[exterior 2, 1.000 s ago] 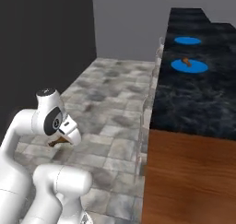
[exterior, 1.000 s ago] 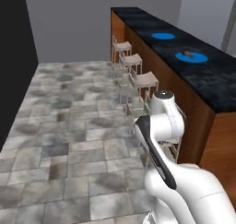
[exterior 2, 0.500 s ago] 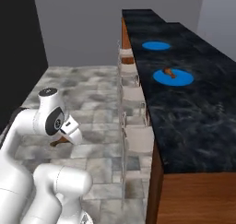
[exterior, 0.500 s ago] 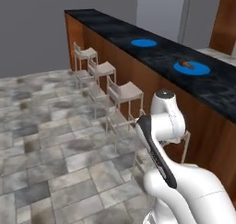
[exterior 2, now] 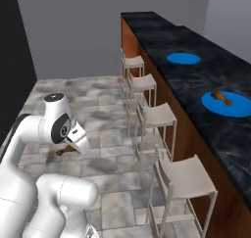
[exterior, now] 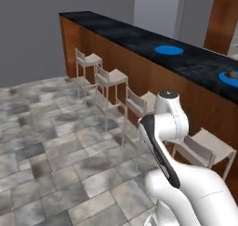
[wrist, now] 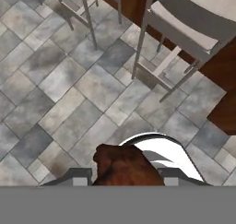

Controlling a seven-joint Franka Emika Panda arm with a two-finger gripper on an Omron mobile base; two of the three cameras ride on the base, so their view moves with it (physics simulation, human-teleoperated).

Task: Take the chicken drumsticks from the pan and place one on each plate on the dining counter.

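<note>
The gripper [wrist: 125,179] is clamped on a chicken drumstick [wrist: 126,167], carried low over the tiled floor [wrist: 69,94] beside the stools [exterior 2: 157,115]. Up on the dining counter [exterior 2: 196,80], the near plate [exterior 2: 226,104] has a drumstick [exterior 2: 221,97] on it; the far plate [exterior 2: 183,59] is bare. No writing is readable.

Floor [exterior: 51,141] laid in mottled grey stone tiles; plain grey wall [exterior 2: 73,31] behind. Four pale stools [exterior 2: 159,115] stand in a row against a reddish-brown wood panel front [exterior: 139,74].
</note>
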